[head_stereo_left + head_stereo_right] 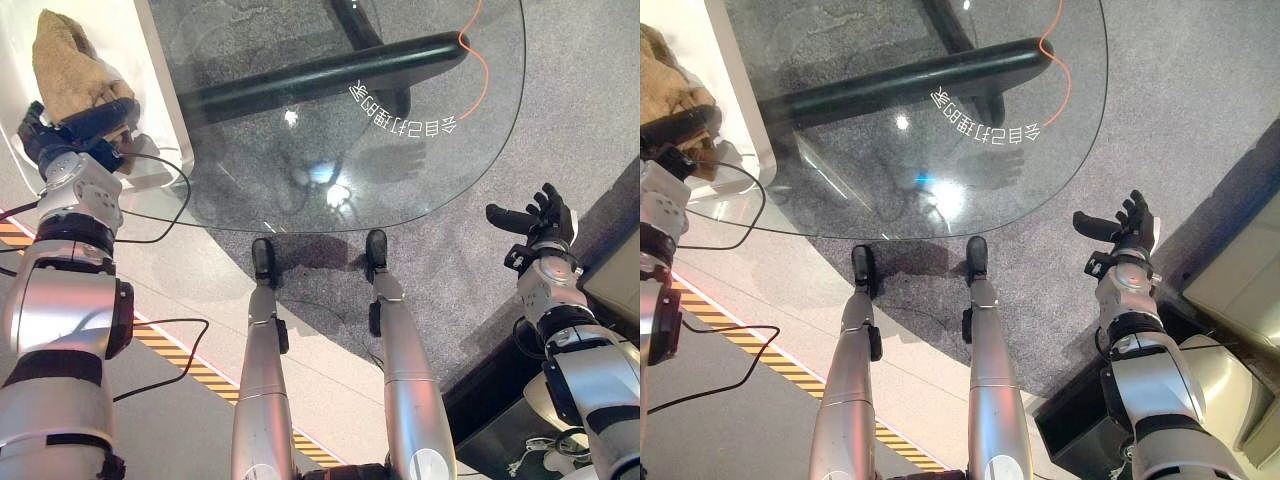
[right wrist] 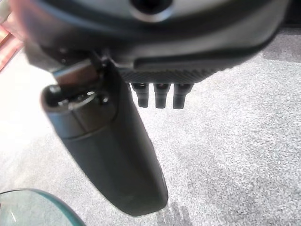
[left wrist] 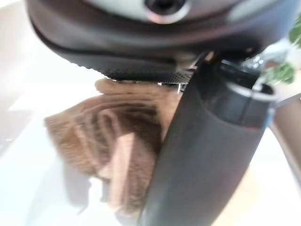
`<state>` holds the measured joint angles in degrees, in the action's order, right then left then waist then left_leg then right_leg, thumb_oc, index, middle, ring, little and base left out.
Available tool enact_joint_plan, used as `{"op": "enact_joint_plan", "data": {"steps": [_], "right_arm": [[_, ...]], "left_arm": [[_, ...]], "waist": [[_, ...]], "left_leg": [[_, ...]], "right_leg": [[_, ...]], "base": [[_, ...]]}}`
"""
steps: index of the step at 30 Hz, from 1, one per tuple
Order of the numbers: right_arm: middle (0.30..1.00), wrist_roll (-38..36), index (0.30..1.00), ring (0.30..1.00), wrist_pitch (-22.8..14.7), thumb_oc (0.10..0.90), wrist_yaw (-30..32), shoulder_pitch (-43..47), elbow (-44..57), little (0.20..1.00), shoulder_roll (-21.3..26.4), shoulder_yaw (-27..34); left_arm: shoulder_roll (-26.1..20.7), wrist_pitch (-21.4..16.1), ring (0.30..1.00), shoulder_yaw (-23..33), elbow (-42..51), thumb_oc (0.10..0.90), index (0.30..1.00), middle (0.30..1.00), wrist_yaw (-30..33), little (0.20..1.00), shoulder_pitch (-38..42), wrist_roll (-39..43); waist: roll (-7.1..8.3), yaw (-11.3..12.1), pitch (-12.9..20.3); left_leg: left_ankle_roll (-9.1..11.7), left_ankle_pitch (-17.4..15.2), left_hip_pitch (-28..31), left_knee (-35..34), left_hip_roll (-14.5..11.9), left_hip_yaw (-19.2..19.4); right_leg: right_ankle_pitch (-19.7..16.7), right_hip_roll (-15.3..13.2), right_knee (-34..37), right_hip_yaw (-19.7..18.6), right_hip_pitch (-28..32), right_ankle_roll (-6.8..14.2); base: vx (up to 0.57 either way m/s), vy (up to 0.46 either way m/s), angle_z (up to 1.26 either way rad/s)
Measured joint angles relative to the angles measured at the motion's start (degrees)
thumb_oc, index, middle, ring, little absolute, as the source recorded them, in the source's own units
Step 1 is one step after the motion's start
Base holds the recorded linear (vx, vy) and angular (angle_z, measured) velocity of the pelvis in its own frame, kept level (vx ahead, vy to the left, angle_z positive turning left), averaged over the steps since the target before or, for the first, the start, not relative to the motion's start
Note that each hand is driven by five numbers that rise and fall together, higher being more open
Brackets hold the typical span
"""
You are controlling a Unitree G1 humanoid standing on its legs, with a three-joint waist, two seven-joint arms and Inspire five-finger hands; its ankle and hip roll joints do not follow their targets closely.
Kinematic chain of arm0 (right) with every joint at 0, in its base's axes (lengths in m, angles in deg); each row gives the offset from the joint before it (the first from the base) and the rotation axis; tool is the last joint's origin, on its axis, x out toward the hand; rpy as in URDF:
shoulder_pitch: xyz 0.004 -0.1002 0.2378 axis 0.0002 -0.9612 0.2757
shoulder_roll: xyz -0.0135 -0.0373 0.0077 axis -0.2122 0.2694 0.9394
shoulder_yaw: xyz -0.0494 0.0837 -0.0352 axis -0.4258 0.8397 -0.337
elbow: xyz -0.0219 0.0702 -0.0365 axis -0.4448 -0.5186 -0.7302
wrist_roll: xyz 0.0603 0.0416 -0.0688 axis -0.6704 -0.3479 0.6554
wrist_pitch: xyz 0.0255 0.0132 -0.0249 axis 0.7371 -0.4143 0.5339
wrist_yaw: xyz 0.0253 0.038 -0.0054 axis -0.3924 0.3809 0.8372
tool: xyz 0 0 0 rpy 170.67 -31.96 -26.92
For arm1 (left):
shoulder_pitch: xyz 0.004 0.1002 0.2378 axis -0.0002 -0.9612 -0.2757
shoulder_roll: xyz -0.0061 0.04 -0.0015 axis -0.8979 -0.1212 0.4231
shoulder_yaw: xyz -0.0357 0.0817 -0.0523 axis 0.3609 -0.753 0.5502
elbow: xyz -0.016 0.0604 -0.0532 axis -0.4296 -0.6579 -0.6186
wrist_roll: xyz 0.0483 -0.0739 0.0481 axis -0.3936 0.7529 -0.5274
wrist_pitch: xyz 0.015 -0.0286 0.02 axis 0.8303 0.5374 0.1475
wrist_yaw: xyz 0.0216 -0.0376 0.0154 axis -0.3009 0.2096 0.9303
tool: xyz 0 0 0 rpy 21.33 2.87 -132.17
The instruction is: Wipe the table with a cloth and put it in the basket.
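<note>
Currently, the left hand is being held over the white basket, on the left part of the glass table. The brown cloth is lying crumpled on the basket's white floor, directly beyond and beneath the hand; in the left wrist view the cloth is showing past the thumb. Whether the fingers are touching or gripping the cloth cannot be told, as they are being hidden by the hand's bulk. The rest of the table is standing between the two hands. The right hand is being held out over the grey carpet, off the table's right edge, fingers spread and relaxed, nothing being held.
</note>
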<state>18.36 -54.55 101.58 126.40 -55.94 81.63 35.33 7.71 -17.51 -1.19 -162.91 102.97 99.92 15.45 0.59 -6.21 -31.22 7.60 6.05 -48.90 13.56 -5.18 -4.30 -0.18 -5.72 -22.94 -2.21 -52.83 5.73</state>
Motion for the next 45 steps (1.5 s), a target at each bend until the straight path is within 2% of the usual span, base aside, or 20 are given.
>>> {"op": "enact_joint_plan", "data": {"steps": [4,9,12,19,24,27,30,33,34,35,37,39,41,45], "right_arm": [[0.900,0.0,0.900,0.900,0.0,0.800,0.0,-1.7,0.4,0.900,-0.2,0.0],[0.900,0.4,0.900,0.900,0.0,0.800,0.1,-6.8,0.5,0.900,-1.2,0.5],[0.900,1.0,0.900,0.900,0.1,0.800,0.1,-10.0,0.4,0.900,-1.8,1.7],[0.900,3.1,0.900,0.900,2.4,0.800,-0.1,-15.9,-0.3,0.900,-3.0,4.6],[0.900,5.6,0.900,0.900,3.9,0.800,-1.4,-17.1,-0.7,0.900,-3.4,6.2],[0.900,7.0,0.900,0.900,3.8,0.800,-2.3,-20.5,-0.7,0.900,-3.4,7.3],[0.900,8.1,0.900,0.900,4.5,0.800,-3.0,-23.9,-0.9,0.900,-3.7,7.6],[0.900,10.4,0.900,0.900,5.4,0.800,-4.2,-27.6,-0.9,0.900,-4.5,7.8],[0.900,12.3,0.900,0.900,6.2,0.800,-4.7,-30.1,-1.1,0.900,-5.2,8.1],[0.900,13.2,0.900,0.900,6.6,0.800,-4.9,-31.7,-1.6,0.900,-5.9,8.4],[0.900,15.8,0.900,0.900,7.9,0.800,-6.1,-35.2,-2.5,0.900,-7.5,8.5],[0.900,17.6,0.900,0.900,8.8,0.800,-7.2,-37.8,-2.9,0.900,-8.9,8.5],[0.900,19.9,0.900,0.900,9.5,0.800,-8.2,-39.8,-4.6,0.900,-10.7,8.9],[0.900,25.7,0.900,0.900,11.0,0.800,-10.5,-42.5,-6.4,0.900,-12.7,8.8]], "left_arm": [[0.0,-3.1,0.900,1.3,3.2,0.800,0.900,0.900,1.0,0.900,-4.3,-1.3],[0.1,-7.8,0.900,6.1,6.7,0.800,0.900,0.900,1.1,0.900,-14.2,-2.7],[0.1,-8.4,0.900,9.5,7.9,0.800,0.900,0.900,1.3,0.900,-17.4,-3.5],[0.3,-8.8,0.900,11.3,9.0,0.800,0.900,0.900,-0.1,0.900,-23.1,-4.1],[0.4,-8.7,0.900,13.9,11.1,0.800,0.900,0.900,-2.3,0.900,-27.5,-5.8],[2.5,-8.7,0.900,14.1,12.7,0.800,0.900,0.900,-3.5,0.900,-32.3,-6.9],[5.2,-8.6,0.900,14.4,13.9,0.800,0.900,0.900,-5.9,0.900,-36.9,-8.7],[7.6,-7.6,0.900,14.4,15.7,0.800,0.900,0.900,-9.7,0.900,-42.6,-11.1],[9.9,-6.8,0.900,14.6,15.6,0.800,0.900,0.900,-12.5,0.900,-46.9,-12.2],[11.6,-6.4,0.900,14.7,15.5,0.800,0.900,0.900,-13.9,0.900,-49.4,-13.1],[14.8,-4.9,0.900,14.5,15.3,0.800,0.900,0.900,-17.3,0.900,-55.5,-14.4],[17.5,-4.4,0.900,14.6,14.4,0.800,0.900,0.900,-19.4,0.900,-60.4,-15.4],[19.7,-2.9,0.900,14.7,12.2,0.800,0.900,0.900,-22.5,0.900,-64.1,-15.4],[22.5,-0.4,0.900,16.7,5.9,0.800,0.900,0.900,-27.3,0.900,-67.9,-17.6]], "waist": [[0.00,0.1,0.0],[0.01,0.7,0.2],[-0.02,1.5,0.2],[-0.32,2.9,0.9],[-0.85,3.0,2.0],[-2.37,3.3,7.1],[-3.43,4.1,8.5],[-3.70,4.3,11.0],[-3.82,4.3,12.1],[-3.74,4.4,12.9],[-3.17,4.5,17.0],[-2.54,4.5,19.1],[-1.62,4.7,20.9],[-1.08,6.0,24.5]], "left_leg": [[0.0,0.0,2.5,0.0,0.0,0.0],[0.3,-0.3,9.1,-1.7,-0.4,0.1],[0.1,-0.2,11.7,-2.6,-0.5,0.4],[-0.3,-0.1,19.3,-5.8,-0.4,0.9],[-0.5,-0.2,25.5,-7.8,-0.2,1.4],[-0.8,-0.4,26.2,-9.6,-0.2,1.8],[-0.9,-0.4,29.9,-10.8,-0.2,2.0],[-0.9,-0.5,32.9,-12.7,-0.2,2.1],[-1.0,-0.4,35.7,-14.2,-0.2,2.1],[-1.0,-0.4,37.8,-15.2,-0.2,2.0],[-1.2,-0.5,40.5,-17.3,-0.2,2.1],[-1.3,-0.5,42.9,-18.4,-0.2,1.9],[-1.7,-1.3,45.3,-18.4,-0.1,1.7],[-1.8,-2.1,47.8,-18.4,-0.1,1.7]], "right_leg": [[0.0,0.0,0.1,0.0,2.6,0.0],[0.2,0.3,2.3,0.0,9.2,-0.2],[-0.6,0.3,4.5,0.0,12.4,0.0],[-1.8,-0.2,9.1,0.1,20.7,0.3],[-1.9,-0.6,11.4,0.3,27.0,0.4],[-2.1,-0.8,13.3,0.3,27.7,0.7],[-2.1,-0.9,14.9,0.4,31.7,0.9],[-2.3,-1.1,17.3,0.8,34.9,1.1],[-2.6,-1.4,19.6,1.6,38.4,1.3],[-2.7,-1.5,21.0,1.9,40.8,1.4],[-2.7,-1.6,23.8,2.2,43.9,1.5],[-2.8,-1.8,26.2,3.1,47.3,1.6],[-2.9,-1.8,27.9,3.5,50.6,1.6],[-2.2,-1.9,27.9,3.7,53.1,1.6]], "base": [[0.00,-0.022,0.00],[0.01,-0.022,-0.02],[0.02,-0.003,-0.03],[0.05,0.031,0.00],[0.08,0.033,0.00],[0.07,0.027,-0.02],[0.10,0.008,-0.01],[0.11,-0.005,0.04],[0.17,-0.029,0.11],[0.19,-0.031,0.12],[0.16,-0.020,0.06],[0.19,-0.013,0.13],[0.19,0.000,0.10],[0.13,0.007,0.01]]}}
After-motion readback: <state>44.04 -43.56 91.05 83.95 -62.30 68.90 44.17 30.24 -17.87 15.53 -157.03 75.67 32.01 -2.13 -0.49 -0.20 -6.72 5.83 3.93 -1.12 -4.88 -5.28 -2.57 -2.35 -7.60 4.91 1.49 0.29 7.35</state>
